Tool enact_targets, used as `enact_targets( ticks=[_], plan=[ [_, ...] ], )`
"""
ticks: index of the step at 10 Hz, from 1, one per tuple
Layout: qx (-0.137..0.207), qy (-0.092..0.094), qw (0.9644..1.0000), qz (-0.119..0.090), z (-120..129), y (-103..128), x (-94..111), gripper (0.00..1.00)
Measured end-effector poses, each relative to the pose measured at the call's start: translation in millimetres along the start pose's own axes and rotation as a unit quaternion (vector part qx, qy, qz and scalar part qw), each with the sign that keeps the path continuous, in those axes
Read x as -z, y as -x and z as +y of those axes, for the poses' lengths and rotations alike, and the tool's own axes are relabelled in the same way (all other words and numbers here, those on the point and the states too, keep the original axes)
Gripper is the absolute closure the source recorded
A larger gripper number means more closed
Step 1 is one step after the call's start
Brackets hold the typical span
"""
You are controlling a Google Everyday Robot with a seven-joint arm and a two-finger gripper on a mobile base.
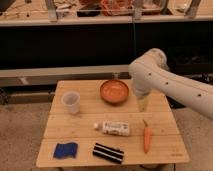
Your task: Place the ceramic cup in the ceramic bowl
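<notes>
my gripper (pixel 143 104) hangs empty with jaws spread wide, just beside the ceramic bowl (pixel 114 91); the ceramic cup (pixel 71 102) stands upright well past that bowl toward the view's left, so i'd reach across it.

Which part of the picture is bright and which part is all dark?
Camera view: the wooden table is brightly lit, so the white cup and orange bowl are easy to see; the space behind the table lies in deep shadow; the gripper, hanging just right of the bowl, looks yellowish in the light.
</notes>
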Motion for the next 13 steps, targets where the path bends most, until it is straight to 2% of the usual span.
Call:
enact_targets(
  ticks=[3, 5, 10, 11, 13],
  plan=[
    [0.047, -0.007, 0.9988, -0.001, -11.9, 24.8, 3.1, 0.2],
    [0.089, -0.014, 0.9959, -0.005, -25.6, 51.4, 3.6, 0.2],
    [0.144, -0.026, 0.9892, -0.012, -42.3, 80.6, 3.4, 0.2],
    [0.166, -0.029, 0.9857, -0.014, -46.8, 90.2, -0.2, 0.2],
    [0.189, -0.035, 0.9811, -0.017, -52.8, 102.3, -4.5, 0.2]
  ],
)
